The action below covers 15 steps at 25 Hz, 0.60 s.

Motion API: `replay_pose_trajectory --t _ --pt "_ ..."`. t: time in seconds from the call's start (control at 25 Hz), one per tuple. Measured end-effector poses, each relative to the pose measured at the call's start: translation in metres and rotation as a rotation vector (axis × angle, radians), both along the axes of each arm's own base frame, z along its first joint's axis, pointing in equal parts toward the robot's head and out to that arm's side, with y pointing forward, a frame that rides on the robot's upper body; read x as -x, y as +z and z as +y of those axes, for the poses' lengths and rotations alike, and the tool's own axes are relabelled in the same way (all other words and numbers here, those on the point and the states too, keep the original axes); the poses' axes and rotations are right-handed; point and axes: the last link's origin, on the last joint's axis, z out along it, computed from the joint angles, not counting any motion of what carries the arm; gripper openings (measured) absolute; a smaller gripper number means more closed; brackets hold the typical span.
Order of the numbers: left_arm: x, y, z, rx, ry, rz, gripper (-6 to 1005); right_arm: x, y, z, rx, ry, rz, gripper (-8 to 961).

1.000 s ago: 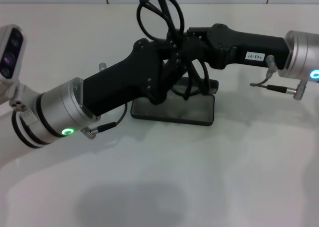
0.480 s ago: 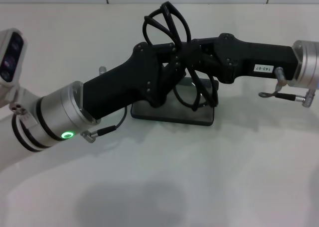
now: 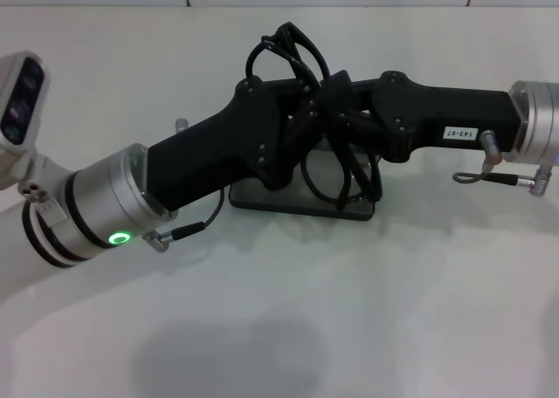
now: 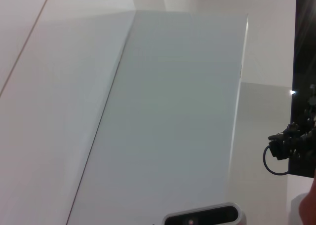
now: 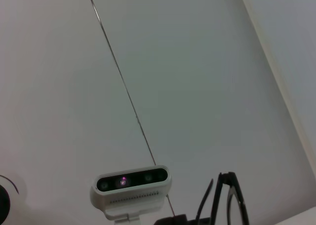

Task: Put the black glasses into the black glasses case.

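Two hands at work, met above the black glasses case [image 3: 301, 197] near mid tabletop [image 3: 367, 311].

Left hand [image 3: 293, 123]: reaching in from the left, tips among the frame; shut, though whether gripping cannot be told.

Black glasses [image 3: 301, 62]: held aloft between both hands, directly over the case, tilted, one lens loop high, another loop [image 3: 336, 171] hanging low toward the grey lining, not yet resting inside.

Right hand [image 3: 336, 97]: reaching in from the right, tips at the frame; slightly open, most likely gripping it.

Handling note, as judgement: fold temple arms flat, level frame with case's long side, lower slowly, release only once seated; risk of slim arms snagging the rim.
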Motion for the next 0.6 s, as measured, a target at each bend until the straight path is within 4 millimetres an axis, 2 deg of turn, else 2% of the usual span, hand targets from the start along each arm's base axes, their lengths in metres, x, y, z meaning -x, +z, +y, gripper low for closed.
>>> replay_pose_trajectory --t 0.32,0.6 --pt "0.0 0.001 0.0 -0.008 0.002 -0.007 20 0.001 0.0 0.002 -0.006 0.002 0.0 164" --pt "0.004 0.013 0.0 -0.057 0.019 -0.064 20 -0.002 0.002 0.003 -0.018 -0.014 -0.003 166"
